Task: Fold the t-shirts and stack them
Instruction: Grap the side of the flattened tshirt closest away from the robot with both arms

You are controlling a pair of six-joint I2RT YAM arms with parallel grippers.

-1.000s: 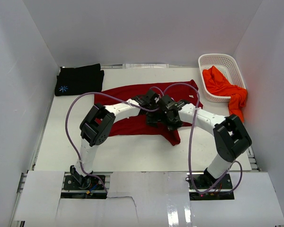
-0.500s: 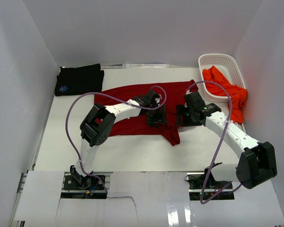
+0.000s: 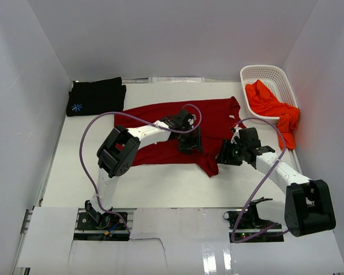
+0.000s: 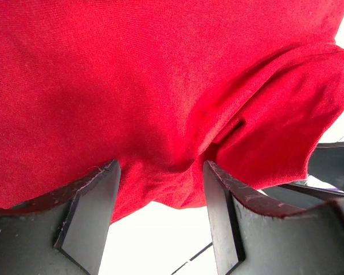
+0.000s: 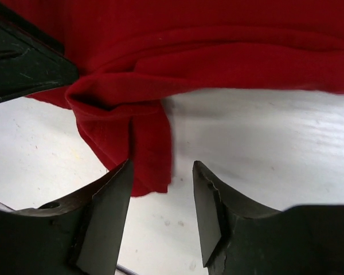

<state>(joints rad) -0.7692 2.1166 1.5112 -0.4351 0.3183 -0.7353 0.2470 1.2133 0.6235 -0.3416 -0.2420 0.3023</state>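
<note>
- As seen from above, spread wide across the desk [image 3: 160, 183] centre: red shirt [image 3: 160, 117], with one sleeve bunched into a fold at its 5 o'clock corner.
- Left jaws: apart, set at the shirt's near hem, just at 9 o'clock of that fold. Red cloth fills the wrist view past both tips, the hem edge running across the gap. Nothing clamped.
- Right jaws: apart too, low over the desk at 3 o'clock of the fold. Tip of the folded sleeve reaches into the gap close by one finger, with bare desk under the rest. Not closed on it.
- Folded at the desk's 10 o'clock corner: black shirt [image 3: 97, 96], small blue print facing up, well apart from both arms.
- At 2 o'clock: white basket [image 3: 261, 68], with the orange shirt [image 3: 266, 102] heaped inside and spilling over its near right rim.
</note>
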